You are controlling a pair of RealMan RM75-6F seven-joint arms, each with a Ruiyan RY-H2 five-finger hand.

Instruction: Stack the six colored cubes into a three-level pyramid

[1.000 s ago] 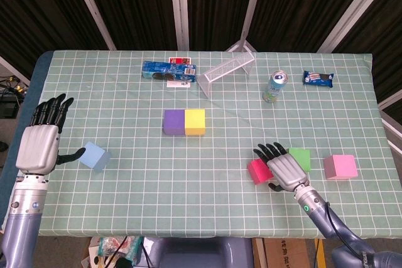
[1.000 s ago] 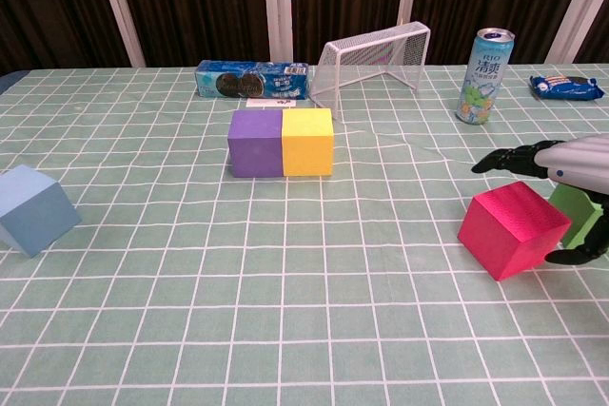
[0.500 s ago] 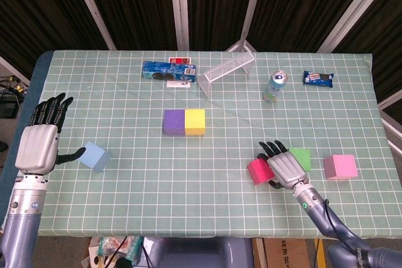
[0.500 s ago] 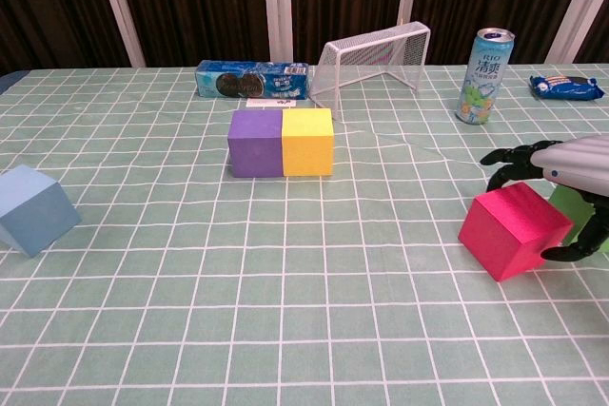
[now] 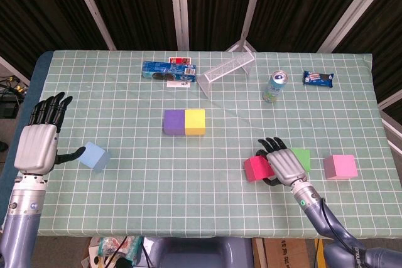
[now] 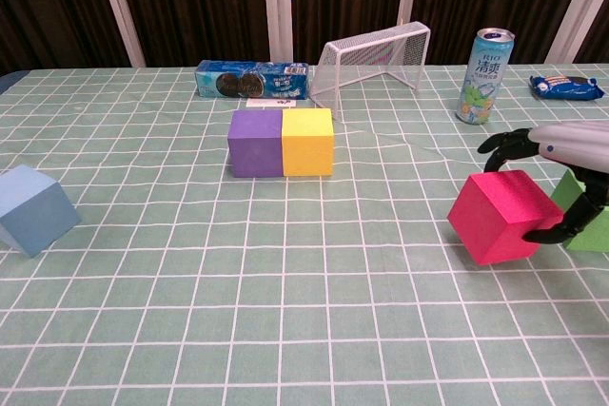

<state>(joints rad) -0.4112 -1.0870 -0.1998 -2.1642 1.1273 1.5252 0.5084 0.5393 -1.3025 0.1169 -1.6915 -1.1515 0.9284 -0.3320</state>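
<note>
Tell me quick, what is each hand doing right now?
Left hand: open, holding nothing, beside the light blue cube.
Right hand: gripping the red cube.

Dark curtain backdrop (image 5: 132, 4) with pale slanted metal struts (image 5: 179, 4), table (image 5: 188, 205) under green grid-patterned cloth

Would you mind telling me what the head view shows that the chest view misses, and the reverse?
Only the head view shows the left hand and the pink foam cube. The chest view adds no object; it alone shows the red foam cube tilted. Both show the right hand holding that cube, the purple foam cube touching the yellow foam cube, and the light blue foam cube.
</note>
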